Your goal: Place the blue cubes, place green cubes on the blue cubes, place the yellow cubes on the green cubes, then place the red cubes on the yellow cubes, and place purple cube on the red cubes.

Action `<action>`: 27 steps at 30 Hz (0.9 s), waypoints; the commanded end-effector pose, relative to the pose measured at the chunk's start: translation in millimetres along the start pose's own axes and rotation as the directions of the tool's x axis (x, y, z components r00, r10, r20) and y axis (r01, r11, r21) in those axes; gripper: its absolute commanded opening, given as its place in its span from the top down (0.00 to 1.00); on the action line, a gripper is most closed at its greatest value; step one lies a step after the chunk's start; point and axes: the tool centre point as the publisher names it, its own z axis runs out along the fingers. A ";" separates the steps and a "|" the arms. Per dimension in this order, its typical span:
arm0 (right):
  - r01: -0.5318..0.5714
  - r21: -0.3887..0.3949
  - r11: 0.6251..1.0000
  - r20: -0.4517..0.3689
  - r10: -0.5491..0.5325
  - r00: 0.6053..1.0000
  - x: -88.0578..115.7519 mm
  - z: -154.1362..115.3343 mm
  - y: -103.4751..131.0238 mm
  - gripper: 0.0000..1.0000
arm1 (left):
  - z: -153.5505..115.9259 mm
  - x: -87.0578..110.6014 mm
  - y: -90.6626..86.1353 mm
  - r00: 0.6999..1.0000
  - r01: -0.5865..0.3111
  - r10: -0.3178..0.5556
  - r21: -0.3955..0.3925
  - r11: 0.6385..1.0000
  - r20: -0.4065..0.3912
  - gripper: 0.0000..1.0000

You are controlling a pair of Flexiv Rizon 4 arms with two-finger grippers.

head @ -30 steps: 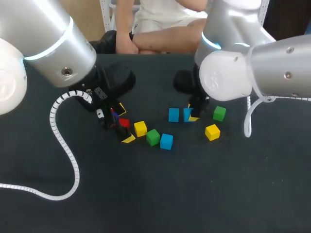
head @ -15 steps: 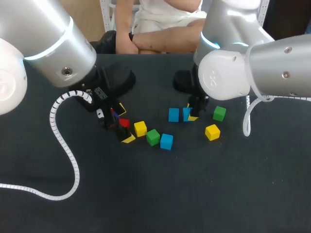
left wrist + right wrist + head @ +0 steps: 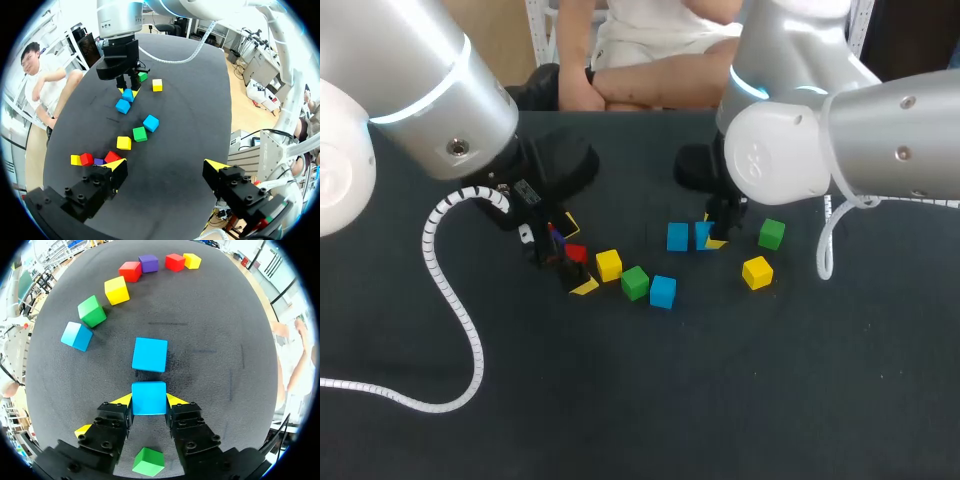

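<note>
Change minimal: right arm (image 3: 790, 150) creeps left, cubes unmoved. Right hand (image 3: 149, 399) stays pinched on small blue cube (image 3: 149, 398), just right of second blue cube (image 3: 150, 354) on dark tabletop (image 3: 210, 340). Left hand (image 3: 165, 167) spread. Judgement: blue base nearly set, release pending.

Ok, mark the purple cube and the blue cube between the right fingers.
purple cube (image 3: 148, 263): right wrist view, centre of its top face.
blue cube (image 3: 149, 398): right wrist view, centre of its top face.
</note>
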 end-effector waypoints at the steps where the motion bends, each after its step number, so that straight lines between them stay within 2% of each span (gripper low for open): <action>1: 0.000 -0.002 1.000 0.000 0.000 1.000 -0.5 0.0 -0.6 1.00 | -0.3 -0.4 0.8 1.000 -0.001 0.001 0.002 1.000 -0.002 0.00; 27: -0.015 -0.004 1.000 -0.008 0.015 1.000 0.3 2.9 -0.7 1.00 | -0.3 -0.4 0.8 1.000 -0.001 0.001 0.002 1.000 -0.002 0.00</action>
